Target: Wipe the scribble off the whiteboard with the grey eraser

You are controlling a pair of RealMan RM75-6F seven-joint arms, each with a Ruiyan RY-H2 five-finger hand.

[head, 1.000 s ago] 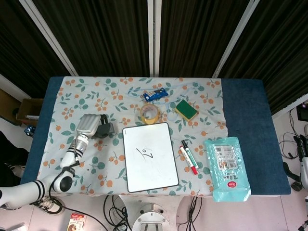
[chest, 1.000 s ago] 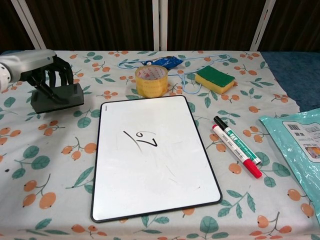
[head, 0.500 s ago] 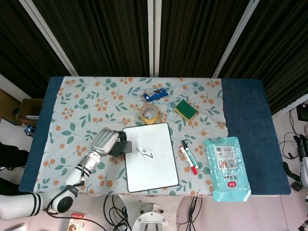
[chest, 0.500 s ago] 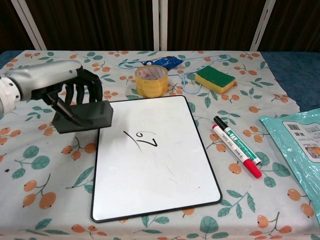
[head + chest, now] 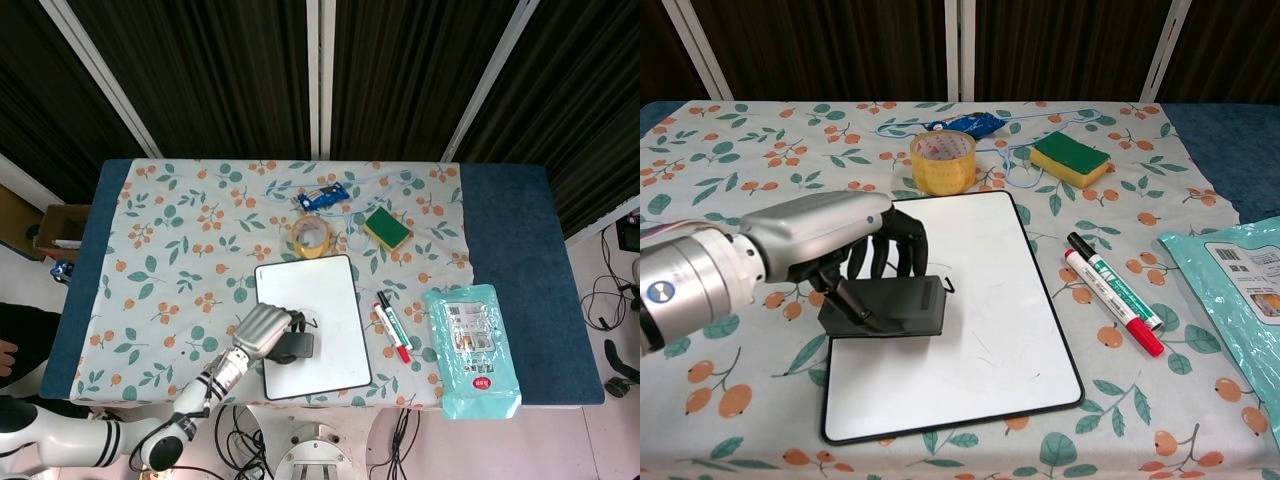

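Observation:
My left hand [image 5: 830, 245] grips the grey eraser [image 5: 892, 308] and holds it over the left middle of the whiteboard [image 5: 980, 330]. The eraser covers most of the black scribble [image 5: 949, 284]; only a small stroke shows at its right edge. In the head view the left hand [image 5: 264, 329] and the eraser [image 5: 296, 346] lie over the whiteboard [image 5: 335, 300], near its left side. My right hand is not in either view.
A tape roll [image 5: 942, 160], a blue packet [image 5: 975, 124] and a green sponge [image 5: 1070, 158] lie behind the board. Two markers [image 5: 1115, 292] lie to its right. A teal wipes pack [image 5: 1240, 290] sits at the far right.
My left hand has carried the eraser from the cloth left of the board onto the board, moving right and toward the front. It now covers the scribble.

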